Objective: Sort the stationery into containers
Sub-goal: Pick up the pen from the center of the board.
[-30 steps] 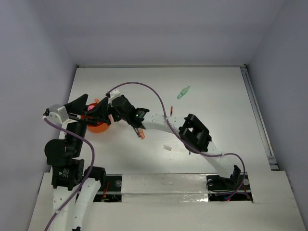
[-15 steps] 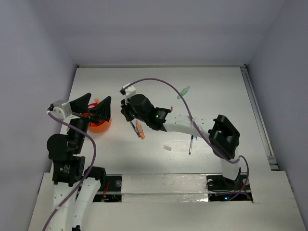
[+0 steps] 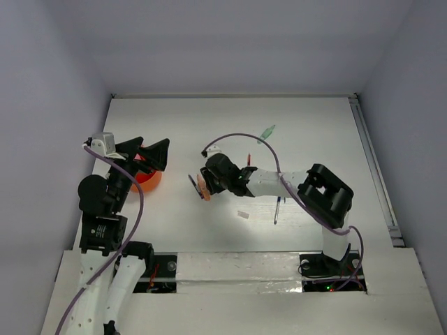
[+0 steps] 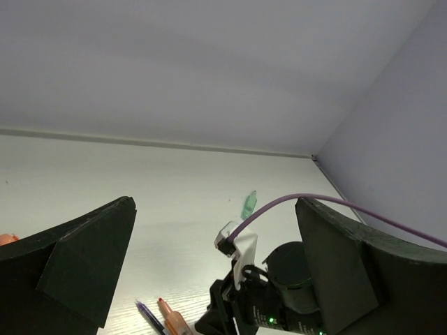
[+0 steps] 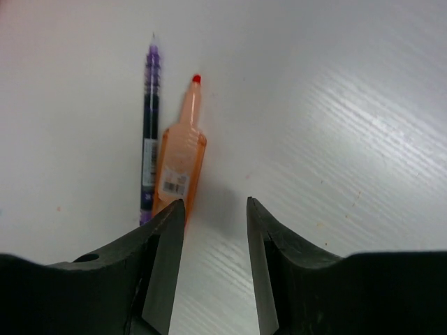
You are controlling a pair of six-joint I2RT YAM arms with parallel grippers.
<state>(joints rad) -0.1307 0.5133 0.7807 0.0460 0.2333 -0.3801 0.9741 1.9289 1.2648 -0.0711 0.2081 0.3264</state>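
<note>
An orange marker with a red tip lies on the table beside a slim purple-blue pen. My right gripper hovers just right of the marker, jaws partly open with nothing between them. From above, that gripper sits over the marker at mid-table. My left gripper stands wide open and empty above the orange-red pot. A pale green marker lies far back, also seen as a green marker between the left fingers. A red pen, a blue pen and a white bit lie around the right arm.
The right arm's forearm stretches across the table's middle, its purple cable arching over it. Grey walls close the table at the back and sides, with a rail along the right edge.
My right gripper has pulled away from the pot toward the middle, shut, then reopened partway over the marker and pen. The left gripper has shifted slightly right and lower.
</note>
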